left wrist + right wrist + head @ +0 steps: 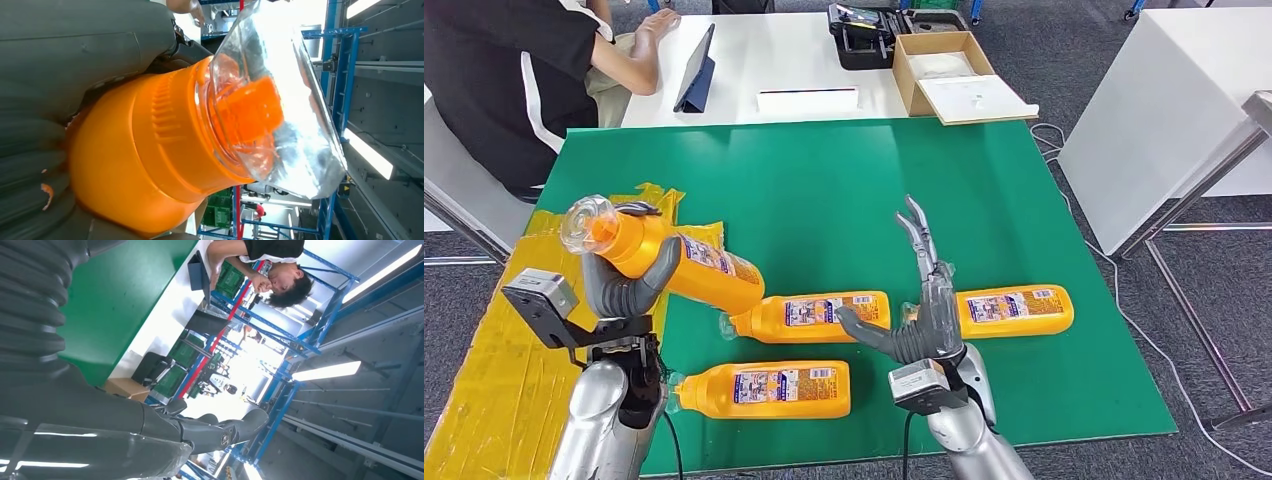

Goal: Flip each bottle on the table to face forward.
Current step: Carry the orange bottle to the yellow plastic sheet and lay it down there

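My left hand (629,285) grips an orange bottle (679,260) and holds it tilted above the green table (844,180), its clear cap (587,222) to the left. The left wrist view shows the bottle's orange neck (150,150) and clear cap (280,110) up close. Three more orange bottles lie on their sides with labels up: one in the middle (814,316), one nearer me (769,389), one to the right (1014,309). My right hand (921,305) stands open with fingers raised, between the middle and right bottles, holding nothing.
A person in black (504,70) sits at the far left by a white table (764,60) with a tablet (696,70) and a cardboard box (944,70). Yellow tape (494,340) covers the green table's left edge. Another white table (1164,110) stands right.
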`<state>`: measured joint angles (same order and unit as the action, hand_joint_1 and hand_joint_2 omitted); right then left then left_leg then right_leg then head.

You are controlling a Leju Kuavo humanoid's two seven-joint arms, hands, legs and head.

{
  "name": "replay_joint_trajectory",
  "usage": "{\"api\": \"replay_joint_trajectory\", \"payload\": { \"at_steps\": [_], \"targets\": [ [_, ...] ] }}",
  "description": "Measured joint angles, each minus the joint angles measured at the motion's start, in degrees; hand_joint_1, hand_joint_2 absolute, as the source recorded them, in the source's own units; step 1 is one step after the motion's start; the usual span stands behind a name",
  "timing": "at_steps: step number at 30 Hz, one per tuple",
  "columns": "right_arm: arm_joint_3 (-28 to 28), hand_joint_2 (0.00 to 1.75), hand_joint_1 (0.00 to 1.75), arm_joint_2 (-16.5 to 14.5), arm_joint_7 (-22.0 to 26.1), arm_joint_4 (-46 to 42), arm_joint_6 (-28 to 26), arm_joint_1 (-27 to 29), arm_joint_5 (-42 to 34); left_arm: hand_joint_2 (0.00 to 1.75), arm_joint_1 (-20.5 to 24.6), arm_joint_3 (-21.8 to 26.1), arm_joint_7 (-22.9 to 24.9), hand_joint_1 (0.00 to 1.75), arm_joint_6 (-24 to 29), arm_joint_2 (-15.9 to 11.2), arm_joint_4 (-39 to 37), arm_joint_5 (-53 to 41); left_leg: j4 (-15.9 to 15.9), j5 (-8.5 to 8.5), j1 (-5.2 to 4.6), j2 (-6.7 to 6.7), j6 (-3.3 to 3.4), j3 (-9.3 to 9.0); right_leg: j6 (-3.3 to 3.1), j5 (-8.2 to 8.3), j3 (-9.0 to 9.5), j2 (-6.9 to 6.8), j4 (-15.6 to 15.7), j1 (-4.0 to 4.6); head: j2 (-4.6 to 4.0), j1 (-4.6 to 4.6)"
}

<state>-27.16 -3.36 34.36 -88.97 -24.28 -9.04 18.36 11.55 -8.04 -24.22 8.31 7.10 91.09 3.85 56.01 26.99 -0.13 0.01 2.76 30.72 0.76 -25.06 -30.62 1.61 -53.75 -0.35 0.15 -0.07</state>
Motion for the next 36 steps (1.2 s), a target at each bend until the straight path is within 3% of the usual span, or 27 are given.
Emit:
{"api": "replay_joint_trajectory", "payload": {
  "at_steps": [9, 11, 14, 17, 20, 23, 28, 31, 36],
  "targets": [
    [0.2, 1.75, 0.0, 0.2, 0.0, -0.4, -0.1, 0.2, 0.0, 1.75, -0.2, 0.3, -0.3, 1.75, 0.8, 0.0, 0.3, -0.7, 0.0, 0.0, 0.0, 0.0, 0.0, 0.0, 0.0, 0.0, -0.01, 0.0, 0.0, 0.0, 0.0, -0.01],
    [0.2, 1.75, 0.0, 0.3, 0.1, -0.7, -1.2, 0.5, 0.6, 1.75, -0.2, 1.0, -1.2, 1.75, 4.4, 0.0, 0.7, -3.8, 0.0, 0.0, 0.0, 0.01, 0.0, 0.0, 0.0, 0.0, -0.01, 0.0, 0.0, 0.0, 0.0, 0.0],
    [0.6, 1.75, 0.0, 0.6, -0.4, -1.8, -6.2, 1.6, 4.1, 1.75, 0.3, 3.6, -2.1, 1.75, 13.9, -0.1, 2.2, -12.7, 0.0, 0.0, 0.01, 0.01, 0.0, 0.0, 0.0, 0.0, -0.01, 0.0, 0.0, 0.0, 0.0, 0.0],
    [1.5, 1.75, 0.0, 1.1, -2.2, -3.6, -12.6, 3.1, 10.1, 1.75, 1.4, 7.2, -2.1, 1.75, 21.7, -0.9, 3.3, -21.7, 0.0, 0.0, 0.02, -0.01, 0.0, 0.0, 0.0, 0.0, -0.01, 0.0, 0.0, 0.01, 0.0, 0.0],
    [4.0, 1.75, 0.0, 1.3, -4.4, -6.4, -15.1, 5.3, 18.5, 1.75, 1.9, 10.3, -3.0, 1.75, 27.7, -2.2, 3.4, -29.8, 0.0, 0.0, 0.02, 0.01, 0.0, 0.0, -0.01, 0.0, -0.02, 0.0, 0.0, 0.01, 0.0, -0.01],
    [8.6, 1.75, 0.0, 1.0, -5.2, -9.0, -15.4, 7.3, 26.6, 1.75, 1.8, 13.4, -5.8, 1.75, 31.0, -2.4, 3.4, -47.0, 0.0, 0.0, 0.01, -0.02, 0.0, -0.01, -0.01, -0.01, -0.05, -0.05, 0.0, 0.01, 0.0, -0.02],
    [14.9, 1.75, 0.0, 1.1, -3.4, -9.7, -15.4, 8.4, 25.7, 1.75, 1.2, 17.0, -8.0, 1.75, 31.6, -0.3, 2.6, -89.1, 0.0, -0.01, -0.2, -0.18, 0.01, 0.01, 0.01, -0.02, -0.04, -0.24, 0.0, -0.05, 0.0, 0.0],
    [16.9, 1.75, 0.0, 1.2, -3.1, -9.7, -15.4, 8.9, 25.1, 1.75, 1.1, 15.5, 1.8, 1.75, 31.7, -1.9, -0.4, -94.6, 0.0, -0.03, -0.26, 0.04, 0.04, 0.02, 0.05, 0.03, -0.1, -0.04, -0.1, -0.16, 0.0, -0.01],
    [17.8, 1.75, 0.0, 1.9, -5.0, -9.7, -15.4, 8.7, 24.8, 1.75, 3.8, 1.6, 24.2, 1.75, 31.7, -11.9, -8.1, -93.9, 0.0, -0.09, -0.29, -0.04, 0.07, -0.02, 0.04, 0.03, -0.16, -0.13, -0.1, -0.18, 0.0, -0.01]
  ]
}}
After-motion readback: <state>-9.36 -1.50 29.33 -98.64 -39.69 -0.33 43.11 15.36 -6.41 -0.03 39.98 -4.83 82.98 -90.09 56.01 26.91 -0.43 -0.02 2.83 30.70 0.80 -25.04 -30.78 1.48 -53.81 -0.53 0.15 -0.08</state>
